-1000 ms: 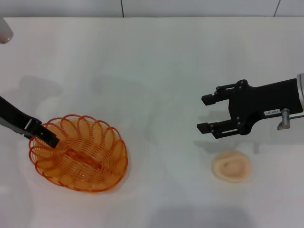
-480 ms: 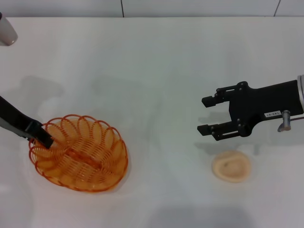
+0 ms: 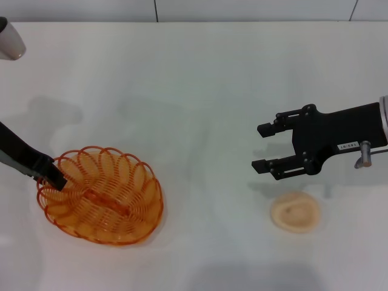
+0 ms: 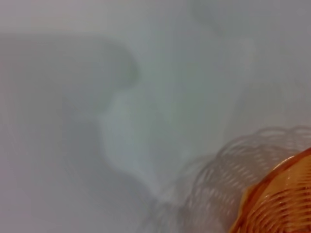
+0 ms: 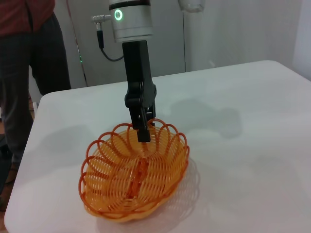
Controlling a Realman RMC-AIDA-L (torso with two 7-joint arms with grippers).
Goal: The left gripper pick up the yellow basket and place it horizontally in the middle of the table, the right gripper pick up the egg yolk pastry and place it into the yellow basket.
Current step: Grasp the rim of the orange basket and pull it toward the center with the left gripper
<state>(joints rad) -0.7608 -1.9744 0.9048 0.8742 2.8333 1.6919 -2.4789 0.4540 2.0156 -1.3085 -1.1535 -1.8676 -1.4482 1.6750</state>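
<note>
The surface point(image 3: 200, 79) is white and carries two things well apart. The basket point(image 3: 100, 194) sits at the near left, not yet in the middle, and it looks unmoved over the last second. The left tool point(image 3: 57, 180) has crept slightly leftward along the basket's far-left rim; its tip dips at the scalloped loops, though I cannot tell for certain whether its fingers have closed on a loop. My reading is that the lift has not begun. The right tool point(image 3: 262, 146) hovers with fingers apart, just beyond the pastry point(image 3: 295, 211) at the near right, unchanged, apparently waiting its turn.
</note>
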